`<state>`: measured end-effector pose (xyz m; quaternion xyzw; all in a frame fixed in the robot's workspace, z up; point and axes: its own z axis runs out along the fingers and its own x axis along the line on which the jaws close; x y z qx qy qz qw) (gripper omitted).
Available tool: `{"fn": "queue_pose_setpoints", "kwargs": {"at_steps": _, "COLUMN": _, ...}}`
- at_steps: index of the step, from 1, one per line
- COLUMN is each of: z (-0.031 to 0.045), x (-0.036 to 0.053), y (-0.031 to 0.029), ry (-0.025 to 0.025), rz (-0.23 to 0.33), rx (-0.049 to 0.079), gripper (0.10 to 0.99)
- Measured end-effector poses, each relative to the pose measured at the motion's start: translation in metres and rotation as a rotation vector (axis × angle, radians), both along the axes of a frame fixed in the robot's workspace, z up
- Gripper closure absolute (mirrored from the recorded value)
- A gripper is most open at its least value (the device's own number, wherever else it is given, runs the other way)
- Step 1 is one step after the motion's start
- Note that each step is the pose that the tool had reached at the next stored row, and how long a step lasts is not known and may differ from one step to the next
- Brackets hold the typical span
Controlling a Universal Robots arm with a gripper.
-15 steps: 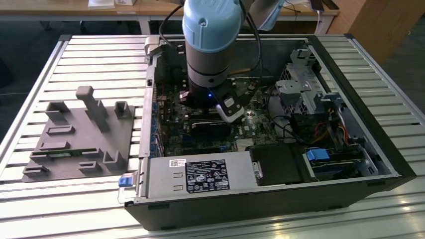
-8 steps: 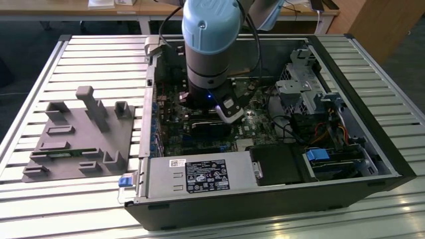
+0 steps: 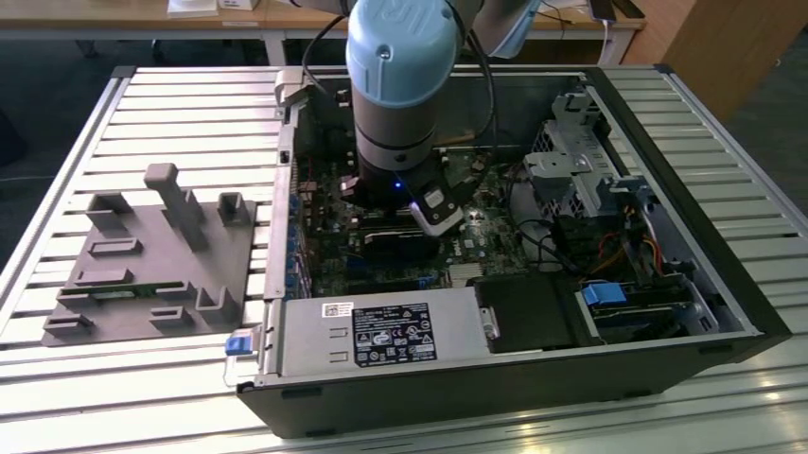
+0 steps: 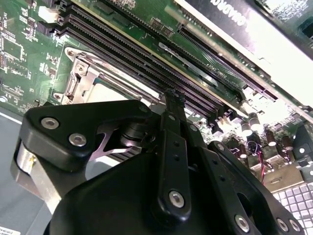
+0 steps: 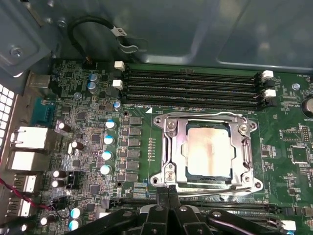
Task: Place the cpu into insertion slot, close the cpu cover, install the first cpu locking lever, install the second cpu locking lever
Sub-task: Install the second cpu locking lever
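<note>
I'm seeing the cpu [image 5: 208, 152] sitting in the insertion slot [image 5: 172, 147] with the cpu cover [image 5: 247, 149] lying down around it. My gripper [image 5: 168, 190] is hovering at the socket's near edge, fingers pinched together on nothing. Memory slots [image 5: 190, 88] are crowding the far side.

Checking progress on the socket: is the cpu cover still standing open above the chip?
No. In the first wrist view the cpu cover lies flat around the cpu, framing its silver top.
</note>
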<state>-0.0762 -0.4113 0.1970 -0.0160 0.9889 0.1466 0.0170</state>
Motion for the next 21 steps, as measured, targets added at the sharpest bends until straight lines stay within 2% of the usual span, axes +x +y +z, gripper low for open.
{"fn": "queue_pose_setpoints", "kwargs": {"at_steps": 13, "z": -0.0052, "x": -0.0019, "y": 0.0006, "ry": 0.0001, "rz": 0.000, "rx": 0.008, "gripper": 0.980}}
{"fn": "queue_pose_setpoints", "kwargs": {"at_steps": 21, "z": -0.0100, "x": -0.0068, "y": 0.0007, "ry": -0.0003, "rz": 0.000, "rx": 0.021, "gripper": 0.980}}
